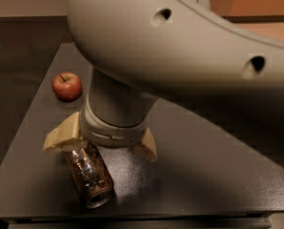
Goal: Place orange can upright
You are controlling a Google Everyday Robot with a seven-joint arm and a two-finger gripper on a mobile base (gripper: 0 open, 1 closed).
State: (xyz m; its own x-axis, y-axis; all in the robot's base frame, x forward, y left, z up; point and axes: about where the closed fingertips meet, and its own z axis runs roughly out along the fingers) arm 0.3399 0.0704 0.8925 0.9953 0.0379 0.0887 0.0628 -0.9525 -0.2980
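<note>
The orange can (90, 176) lies on its side near the front left of the dark table (204, 175), its silver end facing the front edge. Its body is dark brownish-orange with pale marks. My gripper (100, 142) hangs directly over the can's far end. Its two pale fingers are spread wide, one (62, 135) at the left over the can's top and one (147, 147) at the right above bare table. The gripper is open and holds nothing. My large grey arm covers the upper middle of the view and hides the table behind it.
A red apple (67, 86) sits on the table at the back left, apart from the can and gripper. The table's front edge runs just below the can. The left edge lies close to the apple.
</note>
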